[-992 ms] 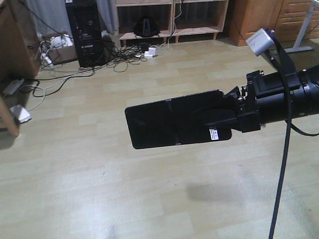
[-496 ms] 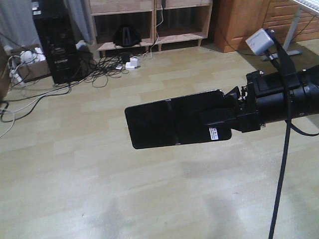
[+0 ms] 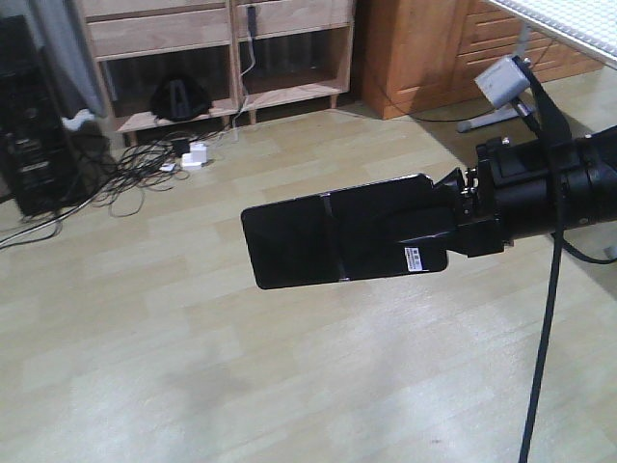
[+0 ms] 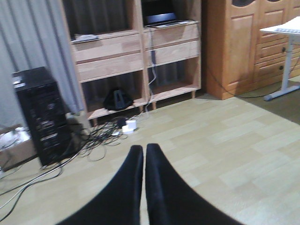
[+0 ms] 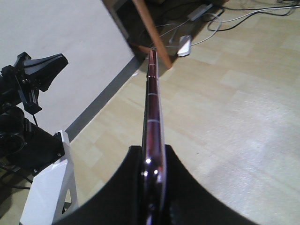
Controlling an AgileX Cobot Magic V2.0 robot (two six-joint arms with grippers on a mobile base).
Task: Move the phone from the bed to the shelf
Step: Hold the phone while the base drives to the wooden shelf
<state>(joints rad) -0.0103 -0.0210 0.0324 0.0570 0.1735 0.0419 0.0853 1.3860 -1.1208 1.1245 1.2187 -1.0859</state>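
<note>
The phone [image 3: 333, 241], a glossy black folding slab with a small white sticker, is held level above the floor, and my right gripper [image 3: 429, 236] is shut on its right end. The right wrist view shows the phone [image 5: 152, 103] edge-on with a pinkish rim, pinched between the jaws of the right gripper [image 5: 153, 149]. In its own view my left gripper [image 4: 144, 147] is shut on nothing and points nearly level toward the shelf. The pale wood shelf [image 3: 231, 58] stands against the far wall, and the left wrist view shows the same shelf [image 4: 136, 47] with several tiers. The bed is out of view.
A black computer tower [image 4: 42, 112] stands left of the shelf, with tangled cables [image 3: 145, 169] and white adapters on the floor before it. A laptop [image 4: 161, 18] lies on an upper tier. An orange-brown cabinet [image 3: 424, 48] and a white desk leg [image 4: 286, 70] are at the right.
The whole background has slid left and the shelf looks nearer; the cabinet has come further into view. The phone stays fixed in my right gripper.
</note>
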